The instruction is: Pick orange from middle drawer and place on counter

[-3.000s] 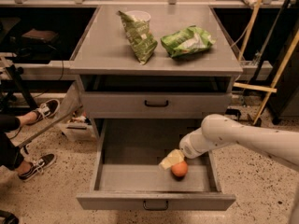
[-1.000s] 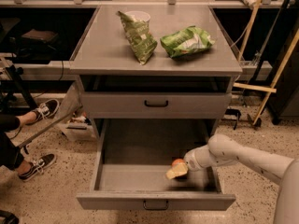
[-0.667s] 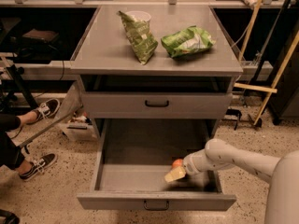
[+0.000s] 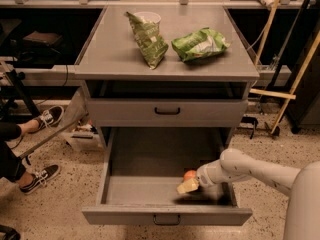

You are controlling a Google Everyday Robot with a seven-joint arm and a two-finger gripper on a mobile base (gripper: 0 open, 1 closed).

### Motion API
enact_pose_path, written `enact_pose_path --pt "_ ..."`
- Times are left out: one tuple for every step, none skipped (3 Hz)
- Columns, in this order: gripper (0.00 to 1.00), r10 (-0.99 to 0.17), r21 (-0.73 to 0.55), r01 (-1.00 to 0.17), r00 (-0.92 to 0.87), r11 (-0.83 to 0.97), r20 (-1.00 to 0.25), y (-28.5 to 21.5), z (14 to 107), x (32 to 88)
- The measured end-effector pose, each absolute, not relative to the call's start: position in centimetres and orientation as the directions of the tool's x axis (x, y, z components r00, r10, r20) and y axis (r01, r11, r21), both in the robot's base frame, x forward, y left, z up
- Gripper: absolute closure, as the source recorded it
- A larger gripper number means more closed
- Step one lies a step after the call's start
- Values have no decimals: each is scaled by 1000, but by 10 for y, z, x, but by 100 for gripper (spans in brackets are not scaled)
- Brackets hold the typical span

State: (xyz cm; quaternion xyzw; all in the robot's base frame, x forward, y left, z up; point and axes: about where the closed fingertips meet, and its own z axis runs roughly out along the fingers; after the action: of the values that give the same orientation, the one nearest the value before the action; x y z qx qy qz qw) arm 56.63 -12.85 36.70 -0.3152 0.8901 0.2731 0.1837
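The orange point(image 4: 190, 174) lies on the floor of the open middle drawer point(image 4: 165, 215), right of its centre. My gripper point(image 4: 188, 185) is down inside the drawer, coming in from the right on the white arm point(image 4: 250, 168). It sits right against the orange's front side and hides its lower part. I cannot tell whether it grips the fruit. The counter point(image 4: 115, 51) is the grey cabinet top above.
Two green chip bags point(image 4: 149, 39) point(image 4: 200, 44) and a white cup point(image 4: 149, 17) stand on the counter. The upper drawer front point(image 4: 167, 111) is closed. A person's shoes point(image 4: 47, 116) point(image 4: 39, 176) are at the left. Wooden poles point(image 4: 295, 79) lean at the right.
The arm has dropped lower into the drawer. The orange, in full view three seconds ago, is now partly covered by the gripper.
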Motion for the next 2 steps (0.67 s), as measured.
enact_pose_path --pt "42 -461 370 -661 -734 652 -499 -128 367 566" --pt "65 -455 374 -659 -736 653 -502 -129 369 566"
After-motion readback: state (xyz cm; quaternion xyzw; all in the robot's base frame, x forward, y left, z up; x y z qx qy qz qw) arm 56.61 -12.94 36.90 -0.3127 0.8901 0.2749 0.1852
